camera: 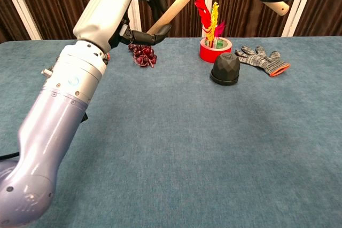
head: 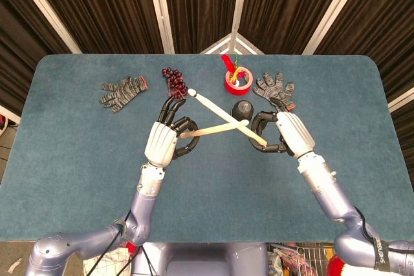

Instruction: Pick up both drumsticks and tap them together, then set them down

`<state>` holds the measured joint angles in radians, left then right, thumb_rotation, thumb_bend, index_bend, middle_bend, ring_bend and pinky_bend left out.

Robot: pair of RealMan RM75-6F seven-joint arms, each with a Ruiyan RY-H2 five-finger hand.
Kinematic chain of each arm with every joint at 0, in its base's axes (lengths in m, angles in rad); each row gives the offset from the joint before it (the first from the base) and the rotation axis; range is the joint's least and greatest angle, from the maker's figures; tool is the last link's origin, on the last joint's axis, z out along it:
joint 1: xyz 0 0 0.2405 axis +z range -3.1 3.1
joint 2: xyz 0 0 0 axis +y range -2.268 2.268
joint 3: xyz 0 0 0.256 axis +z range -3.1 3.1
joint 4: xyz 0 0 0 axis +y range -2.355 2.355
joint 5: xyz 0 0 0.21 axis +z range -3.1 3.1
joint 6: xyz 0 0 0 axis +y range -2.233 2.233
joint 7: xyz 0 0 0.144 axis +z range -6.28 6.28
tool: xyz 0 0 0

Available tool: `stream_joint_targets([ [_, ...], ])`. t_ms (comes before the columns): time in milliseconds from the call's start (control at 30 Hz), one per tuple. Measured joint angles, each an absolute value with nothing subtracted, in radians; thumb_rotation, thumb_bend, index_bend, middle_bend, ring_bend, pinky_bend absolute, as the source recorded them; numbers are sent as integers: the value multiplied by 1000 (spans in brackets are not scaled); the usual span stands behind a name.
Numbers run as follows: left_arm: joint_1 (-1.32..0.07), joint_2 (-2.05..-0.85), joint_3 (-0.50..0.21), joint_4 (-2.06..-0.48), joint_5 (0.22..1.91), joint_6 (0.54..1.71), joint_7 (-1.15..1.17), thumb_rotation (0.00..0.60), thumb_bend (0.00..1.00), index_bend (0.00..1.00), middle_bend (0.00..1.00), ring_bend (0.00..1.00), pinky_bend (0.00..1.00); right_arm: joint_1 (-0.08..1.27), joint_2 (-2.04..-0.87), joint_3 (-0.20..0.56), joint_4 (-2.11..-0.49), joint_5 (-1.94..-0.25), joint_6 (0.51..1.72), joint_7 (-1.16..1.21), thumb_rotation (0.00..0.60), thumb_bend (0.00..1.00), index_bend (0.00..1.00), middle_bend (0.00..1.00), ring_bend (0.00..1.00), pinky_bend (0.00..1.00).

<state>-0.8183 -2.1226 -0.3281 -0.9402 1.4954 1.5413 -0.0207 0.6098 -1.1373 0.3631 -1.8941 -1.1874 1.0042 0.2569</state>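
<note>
Above the blue table (head: 77, 153), your left hand (head: 165, 141) grips one drumstick (head: 217, 130) and your right hand (head: 283, 132) grips the other drumstick (head: 217, 107). Both sticks are raised and cross each other just beside the black faceted object (head: 241, 110).

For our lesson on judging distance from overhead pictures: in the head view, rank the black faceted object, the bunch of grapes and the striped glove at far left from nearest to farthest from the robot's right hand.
From the right hand:
1. Black faceted object, just to its upper left.
2. Bunch of grapes, farther left, past the crossed drumsticks.
3. Striped glove, far left.
</note>
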Motion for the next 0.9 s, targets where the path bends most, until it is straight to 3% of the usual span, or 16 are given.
stream_joint_targets([
  [900,-840,-2174,-351,-867,1504,1576,-103,600,497,616,617,136,0,602,-1109,323,-1880,-1326,990,450,600,433,827,670,499,21],
])
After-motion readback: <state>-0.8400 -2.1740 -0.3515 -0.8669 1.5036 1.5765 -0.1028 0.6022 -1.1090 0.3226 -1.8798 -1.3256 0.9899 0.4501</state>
